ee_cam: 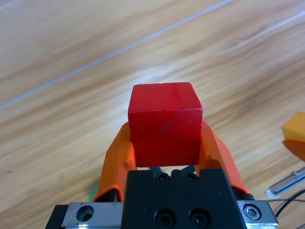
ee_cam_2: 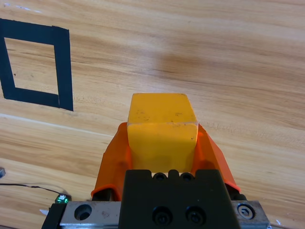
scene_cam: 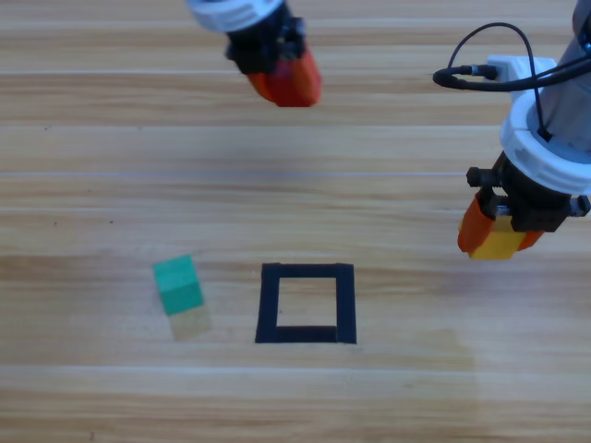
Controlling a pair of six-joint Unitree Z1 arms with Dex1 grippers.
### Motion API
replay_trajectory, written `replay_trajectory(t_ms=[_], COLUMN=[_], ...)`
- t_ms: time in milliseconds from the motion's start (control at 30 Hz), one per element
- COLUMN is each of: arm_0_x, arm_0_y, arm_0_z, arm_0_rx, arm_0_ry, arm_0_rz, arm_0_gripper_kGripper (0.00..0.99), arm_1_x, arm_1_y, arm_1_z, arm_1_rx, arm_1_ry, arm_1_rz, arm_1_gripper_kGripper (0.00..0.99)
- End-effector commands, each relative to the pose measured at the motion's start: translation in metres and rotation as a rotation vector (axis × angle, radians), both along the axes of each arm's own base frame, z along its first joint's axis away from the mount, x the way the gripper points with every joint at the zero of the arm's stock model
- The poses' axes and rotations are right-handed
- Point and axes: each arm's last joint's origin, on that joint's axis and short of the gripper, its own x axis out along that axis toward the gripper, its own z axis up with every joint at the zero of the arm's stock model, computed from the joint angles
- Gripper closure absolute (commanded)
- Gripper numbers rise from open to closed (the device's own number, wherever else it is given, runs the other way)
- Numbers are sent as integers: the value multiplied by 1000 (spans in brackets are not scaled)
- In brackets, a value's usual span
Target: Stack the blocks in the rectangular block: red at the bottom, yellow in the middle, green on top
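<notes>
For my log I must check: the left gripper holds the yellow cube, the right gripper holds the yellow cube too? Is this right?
Not quite. The left gripper holds the red cube, as the left wrist view shows. The right gripper does hold the yellow cube.

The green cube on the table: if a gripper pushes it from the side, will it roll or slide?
The green cube would probably slide: its flat faces rest on the smooth wooden table. It looks rigid, so it should not deform. An off-centre push may turn it.

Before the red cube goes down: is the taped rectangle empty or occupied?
Empty. Only bare wood shows inside the black tape rectangle; the green cube sits on the table to its left, outside the tape.
</notes>
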Motion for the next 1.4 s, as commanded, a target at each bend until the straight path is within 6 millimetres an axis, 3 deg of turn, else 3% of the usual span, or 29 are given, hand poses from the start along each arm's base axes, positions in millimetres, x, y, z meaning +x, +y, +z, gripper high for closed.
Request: replay_trajectory(t_ms=[33, 233, 567, 767, 1400], arm_0_x=[-45, -64, -75, -79, -107], arm_0_y=[-78, -91, -82, -81, -101], arm_0_z=[-40, -50, -78, -106, -123], arm_0_rx=[93, 179, 312, 362, 348], arm_0_ry=[69, 85, 161, 248, 362], arm_0_rz=[-52, 3, 115, 144, 248], arm_0_gripper_kGripper=[990, 990, 990, 990, 990], arm_1_x=[-4, -3, -1, 0, 1], arm_1_y=[-8, -8, -6, -6, -5], arm_1_z=[-1, -4, -8, -12, -14], arm_1_rx=[-15, -21, -30, -35, -41], arm_1_ry=[20, 27, 31, 39, 41], arm_1_rz=[-1, 0, -2, -2, 2], arm_1_gripper_kGripper=[729, 729, 729, 729, 729])
